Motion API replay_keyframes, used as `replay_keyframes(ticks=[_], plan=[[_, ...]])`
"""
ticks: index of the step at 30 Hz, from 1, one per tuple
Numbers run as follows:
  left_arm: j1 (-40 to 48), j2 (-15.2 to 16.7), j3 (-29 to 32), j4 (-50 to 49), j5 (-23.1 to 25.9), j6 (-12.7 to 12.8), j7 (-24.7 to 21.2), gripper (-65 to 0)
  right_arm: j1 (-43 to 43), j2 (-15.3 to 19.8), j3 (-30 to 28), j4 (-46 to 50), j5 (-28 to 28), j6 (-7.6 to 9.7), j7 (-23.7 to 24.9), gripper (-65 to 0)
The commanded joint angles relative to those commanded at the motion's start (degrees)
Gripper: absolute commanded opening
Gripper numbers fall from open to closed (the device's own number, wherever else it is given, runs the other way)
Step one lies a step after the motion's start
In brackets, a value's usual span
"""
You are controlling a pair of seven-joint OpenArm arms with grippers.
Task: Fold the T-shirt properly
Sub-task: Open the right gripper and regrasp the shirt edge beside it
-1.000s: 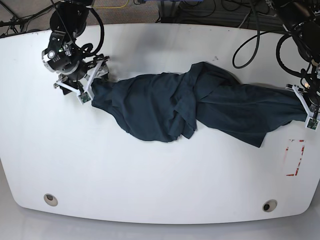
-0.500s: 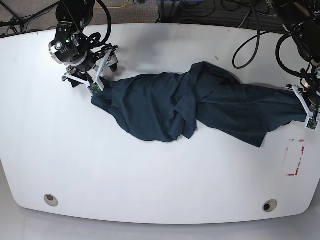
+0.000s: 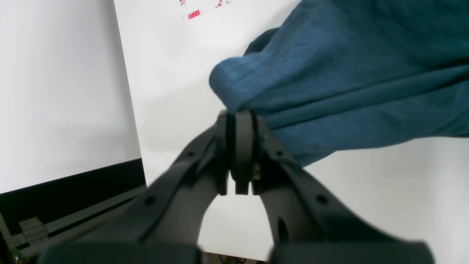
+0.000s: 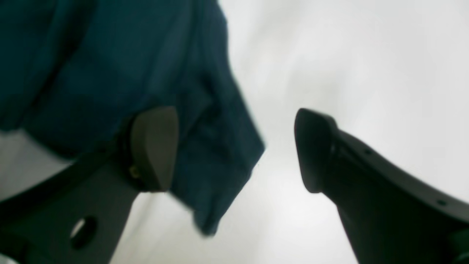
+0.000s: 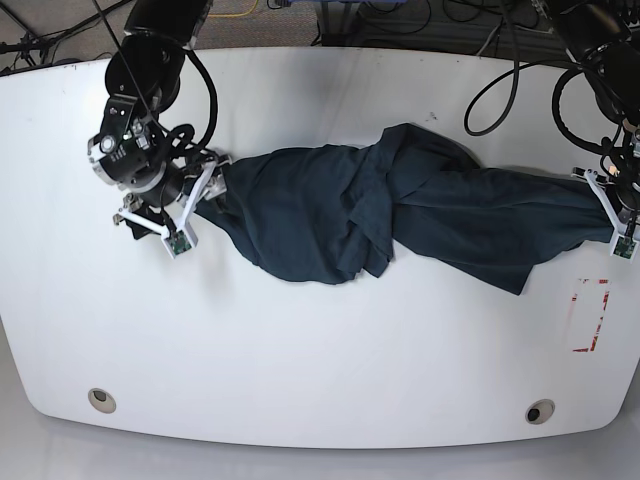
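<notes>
The dark navy T-shirt point(image 5: 400, 210) lies bunched and twisted in a long band across the white table point(image 5: 320, 340). At the shirt's right end, my left gripper point(image 5: 606, 216) is shut on a folded edge of the cloth point(image 3: 348, 73), which bulges just past the closed pads point(image 3: 242, 146). My right gripper point(image 5: 200, 197) is at the shirt's left end. In the right wrist view it stands open point(image 4: 234, 146). A corner of the shirt point(image 4: 110, 66) hangs beside its left finger point(image 4: 154, 146) and partly into the gap. The right finger point(image 4: 315, 150) touches nothing.
A red-and-white mark point(image 5: 590, 315) is on the table near the right edge. Two round holes point(image 5: 100, 399) point(image 5: 540, 411) sit near the front edge. Cables point(image 5: 500, 90) run over the back right. The table's edge with a dark floor point(image 3: 73, 190) lies close beside my left gripper.
The right arm swung toward the back, then came forward and down along the shirt's left end. That end of the shirt shifted slightly. The left arm and its grip stayed the same.
</notes>
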Motion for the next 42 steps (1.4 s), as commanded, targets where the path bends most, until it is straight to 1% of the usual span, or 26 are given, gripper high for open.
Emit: replay_keyframes(ticks=[5,11,16,21,24,29,35,39,42], plan=[[0.09,0.0,0.0,0.0,0.0,0.0,0.0,-65.0,6.42,-0.09,0.0,-8.18,0.0,0.0,1.05,-17.6],[0.26,0.0,-0.18,0.0,0.0,0.0,0.0,-65.0,11.6,0.35,-0.09,-19.34,0.0,0.0,7.47,-17.6],[0.26,0.09,-0.26,0.0,0.0,0.0,0.0,-65.0,12.92,0.35,-0.09,-26.46,0.0,0.0,11.69,-17.6],[0.26,0.18,-0.26,0.0,0.0,0.0,0.0,-65.0,12.75,0.35,-0.18,-31.3,0.0,0.0,16.18,-17.6],[0.26,0.18,-0.26,0.0,0.0,0.0,0.0,-65.0,12.75,0.26,-0.18,-34.2,0.0,0.0,17.93,-17.6],[0.26,0.18,-0.26,0.0,0.0,0.0,0.0,-65.0,12.48,0.09,-0.18,-35.25,0.0,0.0,19.34,-17.6],[0.26,0.18,-0.35,0.0,0.0,0.0,0.0,-65.0,12.48,-0.09,-0.18,-35.43,0.0,0.0,19.52,-17.6],[0.26,0.18,-0.35,0.0,0.0,0.0,0.0,-65.0,12.4,-1.32,-0.18,-35.43,0.0,0.0,19.52,-17.6],[0.26,0.18,-0.35,0.0,0.0,0.0,0.0,-65.0,12.31,-1.58,-0.18,-35.52,0.0,0.0,19.52,-17.8]])
